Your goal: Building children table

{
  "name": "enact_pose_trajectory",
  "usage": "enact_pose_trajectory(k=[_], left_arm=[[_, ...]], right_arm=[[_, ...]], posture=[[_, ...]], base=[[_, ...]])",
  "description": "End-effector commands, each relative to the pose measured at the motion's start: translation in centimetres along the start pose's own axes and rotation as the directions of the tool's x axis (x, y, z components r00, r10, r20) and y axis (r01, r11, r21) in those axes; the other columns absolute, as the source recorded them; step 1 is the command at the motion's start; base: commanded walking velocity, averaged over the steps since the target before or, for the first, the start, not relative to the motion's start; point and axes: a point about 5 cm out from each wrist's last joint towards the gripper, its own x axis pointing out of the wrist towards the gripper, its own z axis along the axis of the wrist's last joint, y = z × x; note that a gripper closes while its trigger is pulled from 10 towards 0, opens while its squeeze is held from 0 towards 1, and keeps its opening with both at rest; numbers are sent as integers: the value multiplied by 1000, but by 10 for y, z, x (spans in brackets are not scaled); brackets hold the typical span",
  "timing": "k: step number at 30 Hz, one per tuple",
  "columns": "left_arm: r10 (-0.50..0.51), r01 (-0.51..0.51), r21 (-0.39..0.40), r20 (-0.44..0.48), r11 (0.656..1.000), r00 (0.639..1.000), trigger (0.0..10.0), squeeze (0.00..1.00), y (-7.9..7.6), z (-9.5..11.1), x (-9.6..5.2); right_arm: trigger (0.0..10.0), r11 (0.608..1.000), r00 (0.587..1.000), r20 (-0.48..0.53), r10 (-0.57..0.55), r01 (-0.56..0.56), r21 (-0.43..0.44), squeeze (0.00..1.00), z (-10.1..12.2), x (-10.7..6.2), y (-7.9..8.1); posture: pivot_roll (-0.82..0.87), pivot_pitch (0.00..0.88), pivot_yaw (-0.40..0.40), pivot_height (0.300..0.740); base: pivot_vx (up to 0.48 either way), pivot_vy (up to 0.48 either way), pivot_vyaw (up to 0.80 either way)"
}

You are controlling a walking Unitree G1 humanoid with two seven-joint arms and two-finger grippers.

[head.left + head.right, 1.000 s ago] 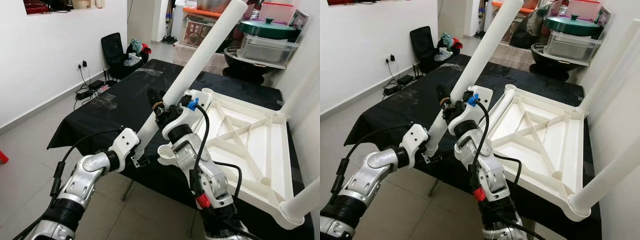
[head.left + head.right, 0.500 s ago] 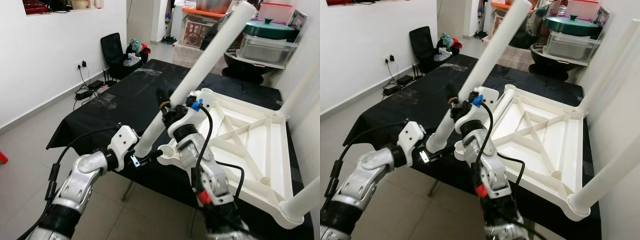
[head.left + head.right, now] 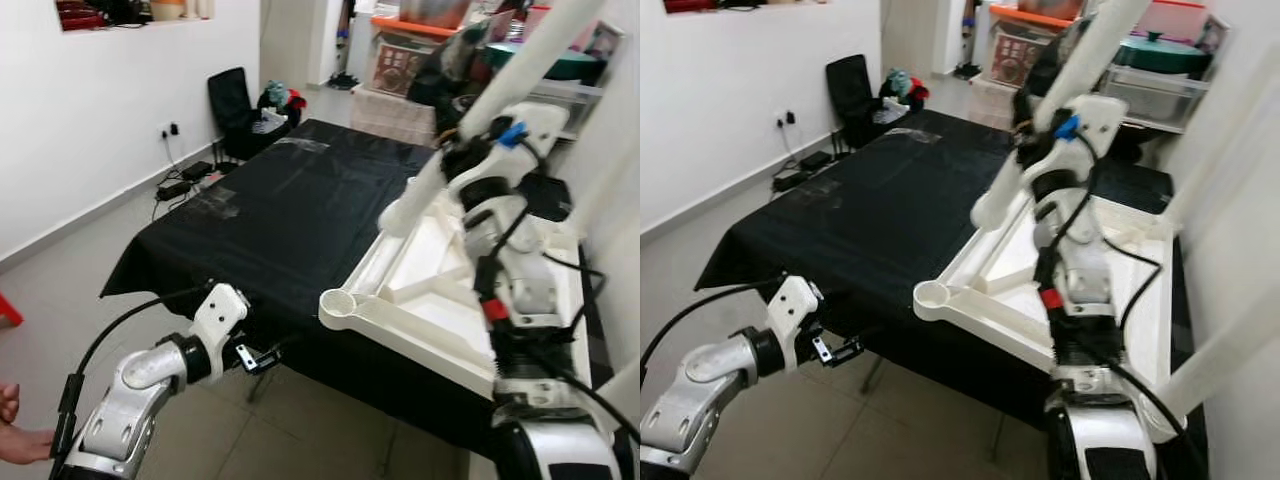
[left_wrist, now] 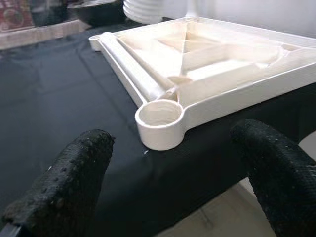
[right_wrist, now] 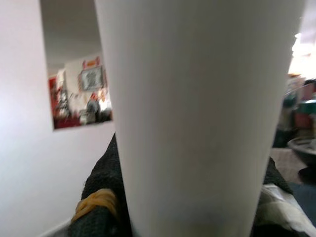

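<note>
An upside-down white table top (image 3: pixel 400 325) lies on the black-covered table (image 3: pixel 270 220), its empty corner socket (image 3: pixel 337 303) nearest me. My right gripper (image 3: pixel 462 135) is raised above the table top and shut on a white table leg (image 3: pixel 420 190), which slants up to the right. In the right wrist view the leg (image 5: pixel 197 113) sits between the black fingers (image 5: pixel 98 197). My left gripper (image 3: pixel 262 358) hangs open just above the table's front edge. Its fingers (image 4: pixel 74 173) stand wide apart, facing the socket (image 4: pixel 159 116). Two fitted legs (image 3: pixel 1230 130) rise on the right.
A black chair (image 3: pixel 228 100) with toys on it stands by the white wall at the back left. Cables and a power strip (image 3: pixel 175 188) lie on the floor. Boxes and pots (image 3: pixel 400 65) are stacked behind the table. A person's hand (image 3: pixel 8 410) is at the lower left.
My left gripper has let go of the leg's lower end and moved a little aside. My right gripper has carried the leg up and to the right, over the table top.
</note>
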Motion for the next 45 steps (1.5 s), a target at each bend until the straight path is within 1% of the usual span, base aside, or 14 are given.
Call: enact_pose_trajectory(k=[1, 2, 5, 6, 12, 15, 17, 20, 25, 28, 33, 41, 44, 45], left_arm=[[13, -13, 3, -46, 1000, 999, 10000, 125, 5, -7, -5], [32, -32, 4, -49, 999, 998, 10000, 122, 9, -8, -6], [44, -44, 3, -49, 999, 998, 10000, 122, 11, -8, -6], [49, -49, -1, -45, 999, 998, 10000, 125, 11, -6, -6], [47, -48, -16, -59, 999, 997, 10000, 122, 8, -6, -8], [53, -55, -19, -70, 998, 996, 10000, 122, 8, -7, -10], [147, -149, -7, -133, 989, 980, 10000, 129, 15, -20, -20], [203, -207, -12, -153, 978, 967, 10000, 125, 15, -26, -23], [198, -203, -17, -156, 979, 968, 10000, 129, 12, -27, -23], [205, -210, -16, -155, 978, 966, 10000, 125, 13, -25, -20], [214, -218, -13, -158, 976, 964, 10000, 133, 14, -24, -19], [222, -227, -11, -159, 974, 962, 10000, 133, 10, -24, -20], [223, -227, -9, -160, 974, 962, 10000, 133, 9, -24, -20], [223, -227, -9, -160, 974, 962, 10000, 133, 9, -24, -20]], right_arm=[[0, 999, 999, -13, 37, -37, -11, 0, -1, -3, 1], [0, 993, 992, -45, 118, -117, 14, 0, -5, -9, 8], [0, 984, 982, -66, 175, -173, 36, 0, -8, -13, 13], [0, 970, 967, -80, 240, -237, 51, 0, -10, -18, 18], [0, 934, 926, -120, 358, -352, 64, 0, -21, -25, 26], [0, 931, 923, -125, 365, -360, 62, 0, -23, -25, 27], [0, 927, 917, -137, 374, -370, 52, 0, -27, -26, 29], [0, 917, 905, -149, 399, -393, 73, 0, -30, -29, 35], [0, 904, 890, -159, 427, -417, 95, 0, -34, -32, 40], [0, 874, 858, -172, 485, -470, 118, 0, -42, -35, 47], [0, 859, 840, -181, 511, -496, 125, 0, -46, -35, 51], [0, 860, 837, -195, 510, -496, 120, 0, -52, -34, 50], [0, 890, 860, -231, 455, -447, 88, 0, -58, -29, 43], [0, 890, 860, -231, 455, -447, 88, 0, -58, -29, 43]], posture=[[71, 0, -112, 740], [72, 0, -117, 740], [72, 0, -117, 740], [74, 0, -114, 740], [62, 0, -110, 740], [64, 0, -113, 740], [68, 0, -112, 740], [72, 0, -111, 740], [79, 0, -111, 740], [89, 0, -111, 740], [94, 0, -112, 740], [106, 0, -117, 740], [108, 0, -121, 740], [108, 0, -121, 740]], base=[[0, 0, 0], [0, 0, 0], [0, 0, 0], [0, 0, 0], [0, 0, 0], [0, 0, 0], [0, 0, 0], [0, 0, 0], [0, 0, 0], [0, 0, 0], [0, 0, 0], [0, 0, 0], [0, 0, 0], [0, 0, 0]])
